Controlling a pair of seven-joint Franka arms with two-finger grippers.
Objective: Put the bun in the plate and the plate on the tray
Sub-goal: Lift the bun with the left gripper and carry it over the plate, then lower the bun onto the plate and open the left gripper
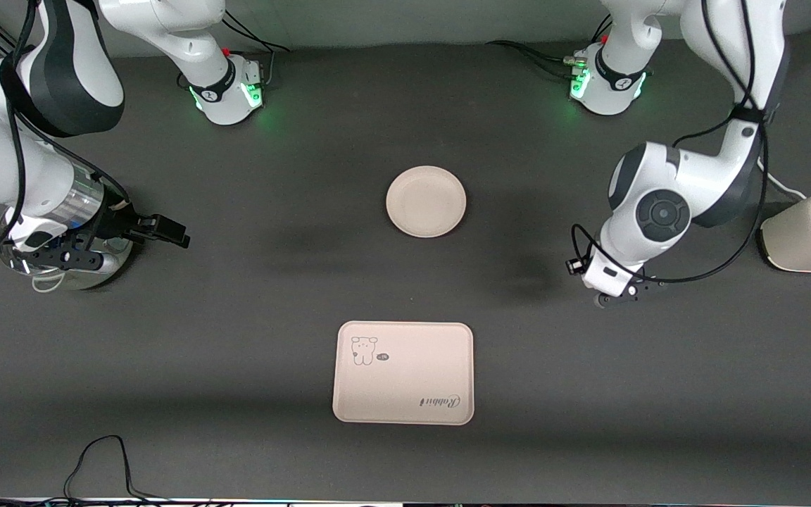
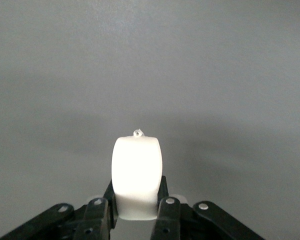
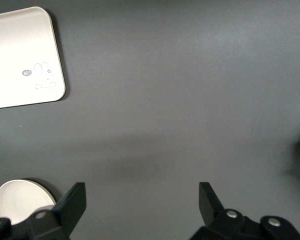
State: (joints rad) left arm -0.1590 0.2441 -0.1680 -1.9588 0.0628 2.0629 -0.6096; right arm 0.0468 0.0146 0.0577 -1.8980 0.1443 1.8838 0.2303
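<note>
On the tabletop the tray [image 1: 404,373] lies nearer the front camera than the plate [image 1: 426,201], the waiting right hand [image 3: 142,202] gapes toward the plate's right-arm end, and the left hand [image 2: 136,210] pinches the bun [image 2: 137,176], seemingly light, soft, best held low.

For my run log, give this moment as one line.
left claw: shut on small white bun | right claw: open, waiting | round cream plate: off tray
</note>
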